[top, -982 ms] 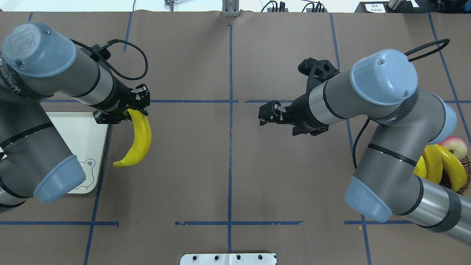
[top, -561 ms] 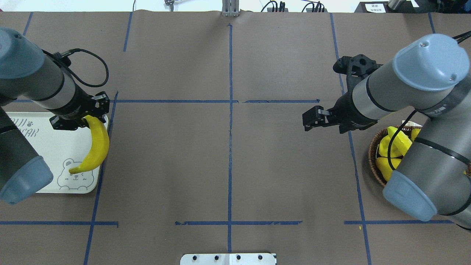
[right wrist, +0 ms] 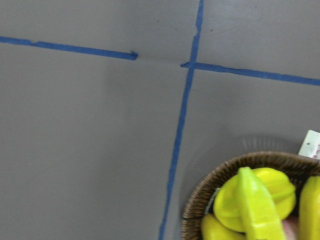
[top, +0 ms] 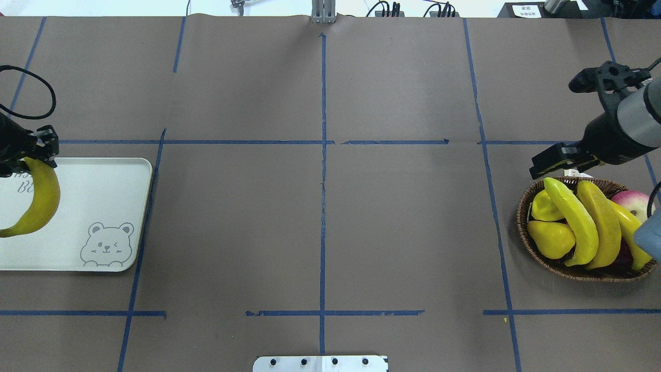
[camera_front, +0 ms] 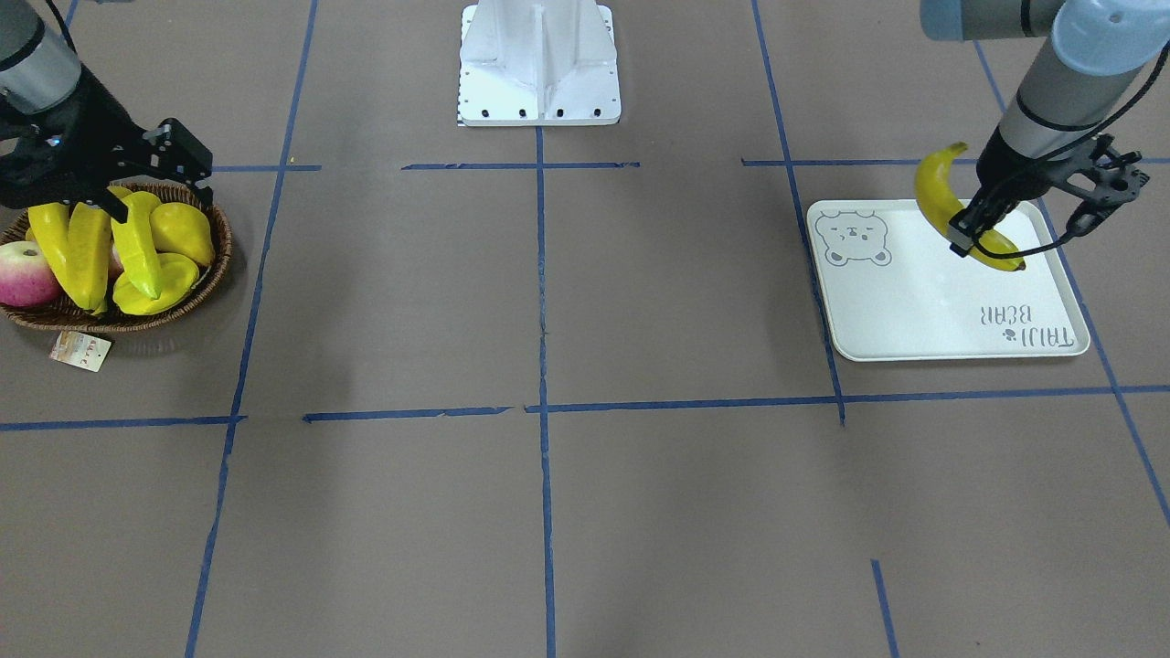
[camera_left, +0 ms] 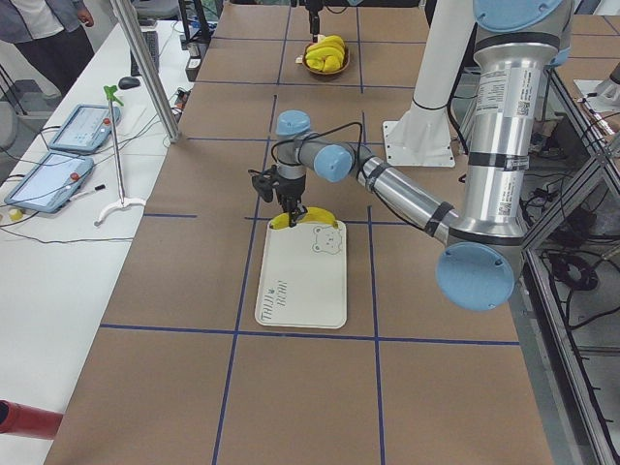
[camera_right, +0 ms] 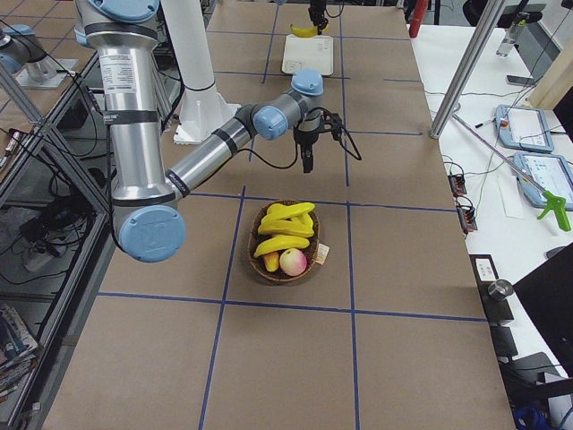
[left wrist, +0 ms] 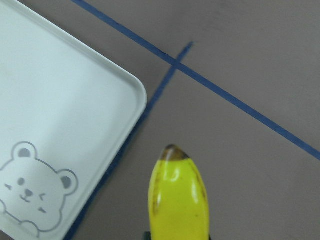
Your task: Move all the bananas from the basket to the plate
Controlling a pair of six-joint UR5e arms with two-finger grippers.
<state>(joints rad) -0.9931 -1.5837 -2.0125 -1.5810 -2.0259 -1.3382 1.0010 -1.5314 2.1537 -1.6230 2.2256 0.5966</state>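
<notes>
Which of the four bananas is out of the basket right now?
The banana clamped in the left gripper, over the plate; the other three bananas lie in the basket.

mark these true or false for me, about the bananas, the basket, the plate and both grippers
1. The left gripper holds a banana over the plate. True.
2. Two bananas lie loose on the plate. False: the only banana there is the one in the left gripper.
3. Three bananas lie in the basket. True.
4. The right gripper is carrying a banana. False: it hangs at the basket's far rim with nothing in it.
5. The basket also holds a red-and-pale apple. True.
6. The basket stands on the robot's left side. False: it is on the robot's right, and the plate is on its left.
</notes>
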